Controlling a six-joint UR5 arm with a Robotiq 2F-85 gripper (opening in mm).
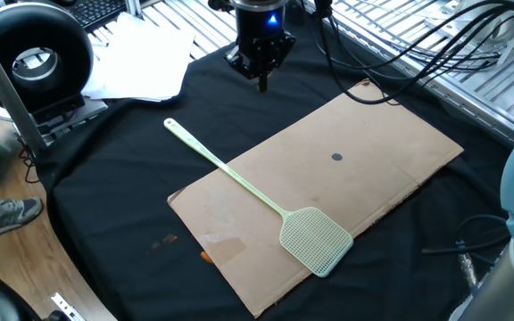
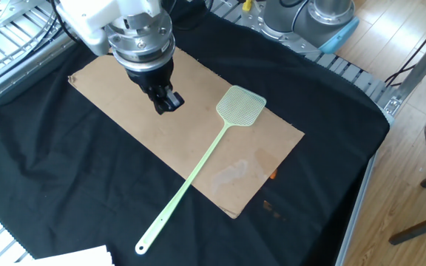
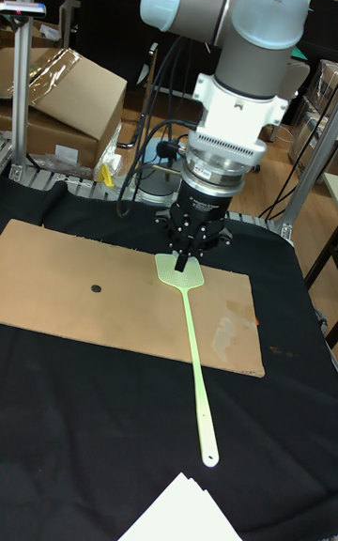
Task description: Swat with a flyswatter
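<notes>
The pale green flyswatter lies flat and diagonal on a brown cardboard sheet. Its mesh head is near the front edge, and the handle end rests on the black cloth. In the other fixed view the flyswatter head lies to the right of my gripper, which hangs above the cardboard, pointing down and clear of the handle. My gripper looks shut with nothing in it. In the tall view my gripper stands in front of the flyswatter head.
White papers and a black round device sit at the back left. Cables run along the back right. A dark dot marks the cardboard. A person's shoe shows at the left edge.
</notes>
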